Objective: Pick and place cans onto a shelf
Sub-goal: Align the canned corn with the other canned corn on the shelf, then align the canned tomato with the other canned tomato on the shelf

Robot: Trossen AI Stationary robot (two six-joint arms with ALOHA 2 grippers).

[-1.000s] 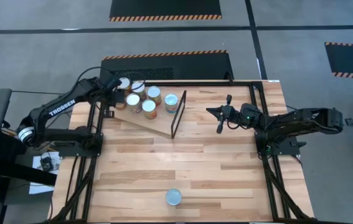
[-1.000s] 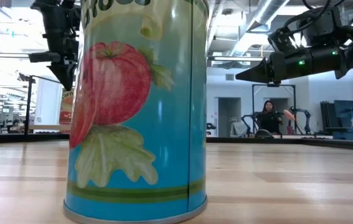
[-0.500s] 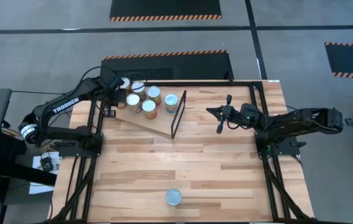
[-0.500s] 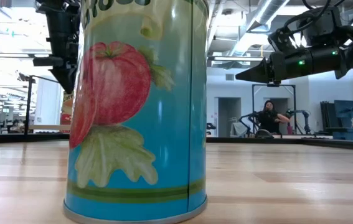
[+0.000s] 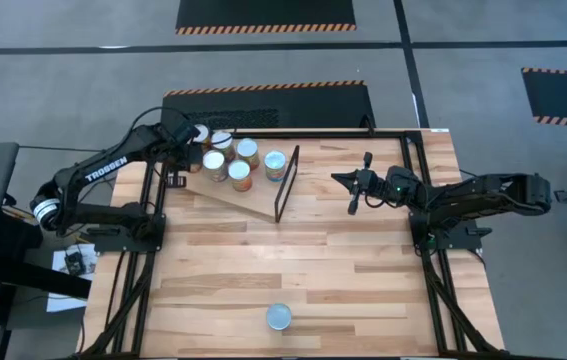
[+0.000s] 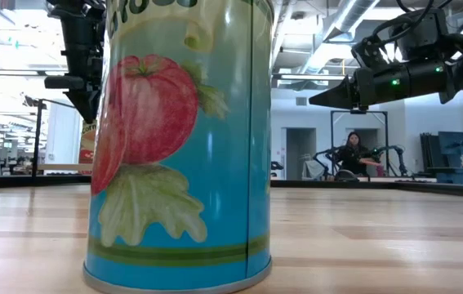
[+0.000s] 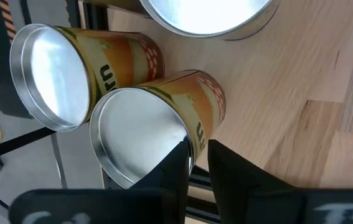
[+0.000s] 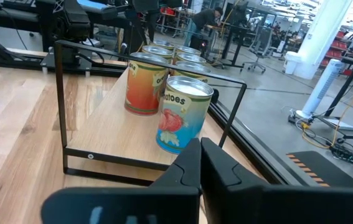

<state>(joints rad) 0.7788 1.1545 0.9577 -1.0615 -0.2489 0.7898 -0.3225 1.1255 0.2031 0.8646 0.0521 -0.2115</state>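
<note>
Several cans (image 5: 228,155) with silver tops stand on the tilted wooden shelf (image 5: 246,198), which has a black frame (image 5: 283,190) at its right end. They also show in the right wrist view (image 8: 164,87). One blue tomato can (image 5: 278,317) stands alone near the table's near edge, filling the low view (image 6: 182,139). My left gripper (image 7: 200,148) hangs over the shelf's far left corner (image 5: 181,140), pointing down over an orange can (image 7: 145,124), fingers almost together. My right gripper (image 5: 336,178) is shut and empty, in the air right of the shelf. My left gripper has one fingertip (image 7: 182,152) over the orange can's top rim (image 7: 179,127) and the other beside the can's wall. I cannot tell whether it touches the can. The can stands on the shelf.
The black frame rails of the arm stands (image 5: 153,250) run along the table's left and right sides. Bare plank tabletop (image 5: 293,260) lies between the shelf and the lone can. A person (image 6: 353,151) sits far off in the room behind.
My left gripper has barely moved above the shelf's left cans. The cans have stayed where they were.
</note>
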